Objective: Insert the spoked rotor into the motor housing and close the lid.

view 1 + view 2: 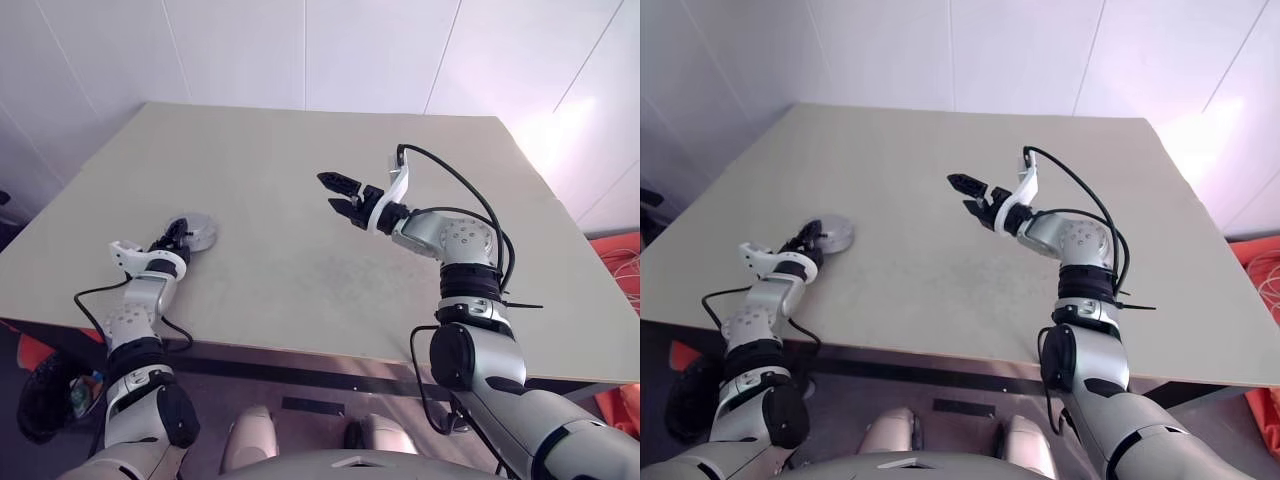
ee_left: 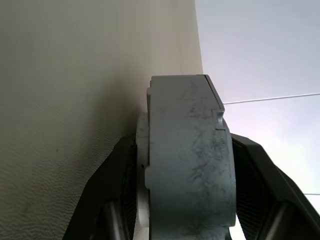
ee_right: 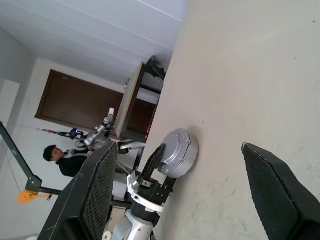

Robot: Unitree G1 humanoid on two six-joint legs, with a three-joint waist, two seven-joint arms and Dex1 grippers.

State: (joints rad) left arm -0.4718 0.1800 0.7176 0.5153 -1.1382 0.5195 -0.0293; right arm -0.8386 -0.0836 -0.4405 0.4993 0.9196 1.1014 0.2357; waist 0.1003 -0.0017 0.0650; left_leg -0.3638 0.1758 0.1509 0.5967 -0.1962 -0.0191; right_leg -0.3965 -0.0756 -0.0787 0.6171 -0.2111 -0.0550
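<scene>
My left gripper (image 1: 178, 238) is at the table's left side, opening around the lid (image 1: 197, 231), a thick round silvery-grey disc. In the left wrist view the lid (image 2: 190, 160) lies edge-on between the two black fingers (image 2: 117, 195), which are at its two flat faces. A thin paler rim shows on its table side; what it belongs to I cannot tell. The lid is level and right at the tabletop. The spoked rotor and the motor housing are hidden. My right gripper (image 1: 338, 195) hangs open and empty above the middle of the table, pointing left toward the lid (image 3: 177, 152).
The beige table (image 1: 300, 270) has its front edge close to me and its left edge just beyond the lid. In the right wrist view a person (image 3: 56, 156) stands far off past that left edge, by a dark door and other equipment.
</scene>
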